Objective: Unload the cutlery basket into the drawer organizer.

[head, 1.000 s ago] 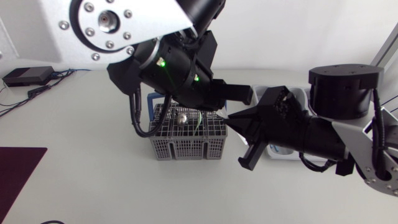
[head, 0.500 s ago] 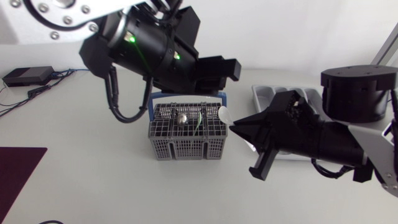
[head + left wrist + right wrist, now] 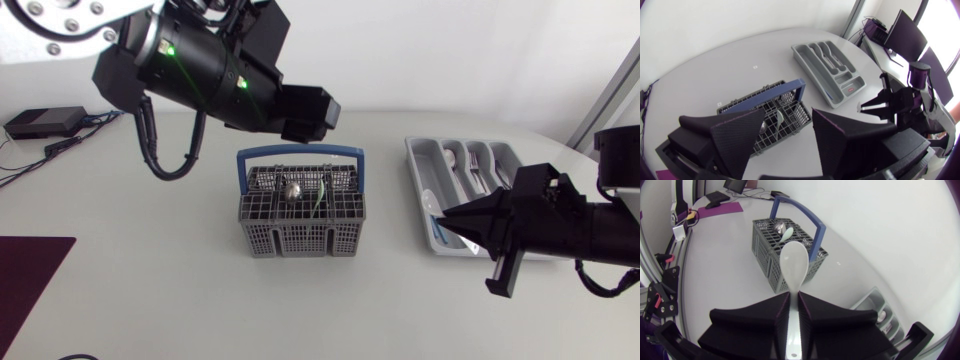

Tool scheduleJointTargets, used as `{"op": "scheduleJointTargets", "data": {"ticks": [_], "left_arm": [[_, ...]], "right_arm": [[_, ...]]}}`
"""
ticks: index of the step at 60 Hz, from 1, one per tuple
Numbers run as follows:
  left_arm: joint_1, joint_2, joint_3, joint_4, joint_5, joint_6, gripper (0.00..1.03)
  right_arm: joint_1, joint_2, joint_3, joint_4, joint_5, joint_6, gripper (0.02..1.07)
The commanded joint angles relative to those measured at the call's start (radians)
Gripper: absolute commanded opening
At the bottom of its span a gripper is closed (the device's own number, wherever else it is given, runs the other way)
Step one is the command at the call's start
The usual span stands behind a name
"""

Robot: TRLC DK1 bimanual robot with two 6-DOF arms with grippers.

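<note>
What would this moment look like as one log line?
left tool open, near cutlery basket | right tool shut on white spoon | by drawer organizer

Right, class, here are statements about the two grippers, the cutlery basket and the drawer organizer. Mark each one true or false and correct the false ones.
1. The right gripper is shut on a white spoon. True.
2. The left gripper holds a fork. False: it is open and empty.
3. The blue handle of the cutlery basket is raised. True.
4. The drawer organizer is empty. False: cutlery lies in its compartments.
5. The cutlery basket is empty. False: a metal spoon stands in it.
</note>
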State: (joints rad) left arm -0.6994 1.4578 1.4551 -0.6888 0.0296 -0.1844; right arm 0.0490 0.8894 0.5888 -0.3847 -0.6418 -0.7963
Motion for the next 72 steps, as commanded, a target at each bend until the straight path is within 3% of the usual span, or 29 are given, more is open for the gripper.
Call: {"op": "scheduleJointTargets", "data": {"ticks": [1,20,28,33,42,59,72], "left_arm": [[0.008,0.003,-0.044,0.025,0.007,0.065,0.86],[0.024,0.03,-0.068,0.058,-0.007,0.166,0.86],[0.028,0.047,-0.059,0.057,-0.016,0.169,0.86],[0.026,0.065,-0.041,0.038,-0.019,0.169,0.86],[0.011,0.096,-0.019,0.011,-0.03,0.161,0.86],[-0.038,0.119,0.002,-0.041,-0.063,0.12,0.86],[-0.068,0.144,0.01,-0.069,-0.109,0.083,0.86]], "right_arm": [[-0.086,0.059,-0.001,-0.043,-0.052,-0.141,0.08],[-0.38,0.349,0.132,-0.221,-0.14,-0.583,0.08],[-0.457,0.47,0.215,-0.284,-0.136,-0.728,0.08],[-0.521,0.577,0.316,-0.398,-0.125,-0.905,0.08],[-0.555,0.671,0.381,-0.437,-0.061,-1.029,0.08],[-0.564,0.827,0.445,-0.424,0.073,-1.141,0.08],[-0.543,0.858,0.427,-0.249,0.183,-1.146,0.08]]}}
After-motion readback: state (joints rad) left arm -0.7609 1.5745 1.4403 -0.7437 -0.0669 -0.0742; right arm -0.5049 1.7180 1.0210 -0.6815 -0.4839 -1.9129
